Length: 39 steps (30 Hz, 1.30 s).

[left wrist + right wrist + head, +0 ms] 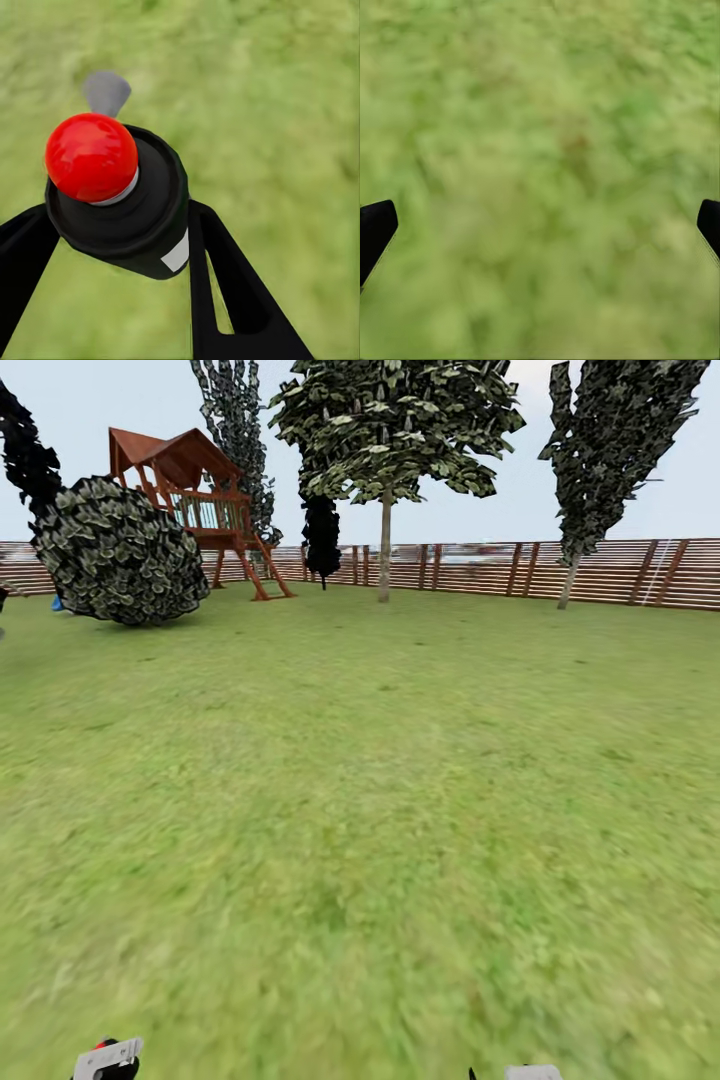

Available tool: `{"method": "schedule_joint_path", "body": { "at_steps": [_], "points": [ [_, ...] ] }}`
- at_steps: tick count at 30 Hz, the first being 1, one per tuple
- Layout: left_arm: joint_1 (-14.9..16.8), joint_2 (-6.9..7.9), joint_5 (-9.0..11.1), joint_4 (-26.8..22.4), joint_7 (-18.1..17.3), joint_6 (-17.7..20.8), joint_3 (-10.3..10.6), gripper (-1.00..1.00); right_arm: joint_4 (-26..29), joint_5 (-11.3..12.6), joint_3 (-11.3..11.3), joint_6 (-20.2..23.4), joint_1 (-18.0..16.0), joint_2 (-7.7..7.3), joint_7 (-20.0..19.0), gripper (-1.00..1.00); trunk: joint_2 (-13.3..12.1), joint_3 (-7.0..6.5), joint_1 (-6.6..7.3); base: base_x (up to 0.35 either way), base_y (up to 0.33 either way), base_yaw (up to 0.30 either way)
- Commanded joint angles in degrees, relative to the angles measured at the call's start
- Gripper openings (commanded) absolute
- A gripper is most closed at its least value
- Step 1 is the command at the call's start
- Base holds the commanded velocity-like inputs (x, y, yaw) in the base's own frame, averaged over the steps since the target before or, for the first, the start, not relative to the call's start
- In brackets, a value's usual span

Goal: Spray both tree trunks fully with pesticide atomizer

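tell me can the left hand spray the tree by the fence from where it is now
Probably not. The left hand grips the atomizer, but the pale-trunked tree stands far across the lawn near the fence. The way is open, so driving closer should do it.

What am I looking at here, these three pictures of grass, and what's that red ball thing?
It's a simulated two-armed wheeled robot in a fenced garden. The wide picture comes from its head camera, looking over the lawn toward a wooden playhouse, a round bush, the fence and a tall tree with a pale trunk. The other two come from cameras on its wrists. The left tool is closed on the pesticide atomizer, the black bottle with a red knob. The right tool is open, holding nothing, over grass.
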<state>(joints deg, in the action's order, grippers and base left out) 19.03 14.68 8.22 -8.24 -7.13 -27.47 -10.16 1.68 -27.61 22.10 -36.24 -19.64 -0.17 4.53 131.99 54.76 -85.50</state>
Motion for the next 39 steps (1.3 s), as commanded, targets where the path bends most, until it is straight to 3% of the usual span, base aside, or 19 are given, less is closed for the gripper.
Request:
{"method": "schedule_joint_path", "body": {
  "at_steps": [1,39],
  "points": [
    [0.0,0.00,0.6,0.1,-0.6,-0.1,-0.2,-1.00,-0.1,-0.6,0.1,-0.1,0.0,-0.01,0.5,1.00,0.0,0.05,-0.02,0.338,0.000,0.000],
    [0.0,0.00,0.7,0.0,-0.6,-0.1,-0.2,-1.00,-0.1,-0.6,0.1,-0.1,0.0,-0.01,0.5,1.00,0.0,0.05,-0.02,0.338,0.000,0.000]
  ]
}}
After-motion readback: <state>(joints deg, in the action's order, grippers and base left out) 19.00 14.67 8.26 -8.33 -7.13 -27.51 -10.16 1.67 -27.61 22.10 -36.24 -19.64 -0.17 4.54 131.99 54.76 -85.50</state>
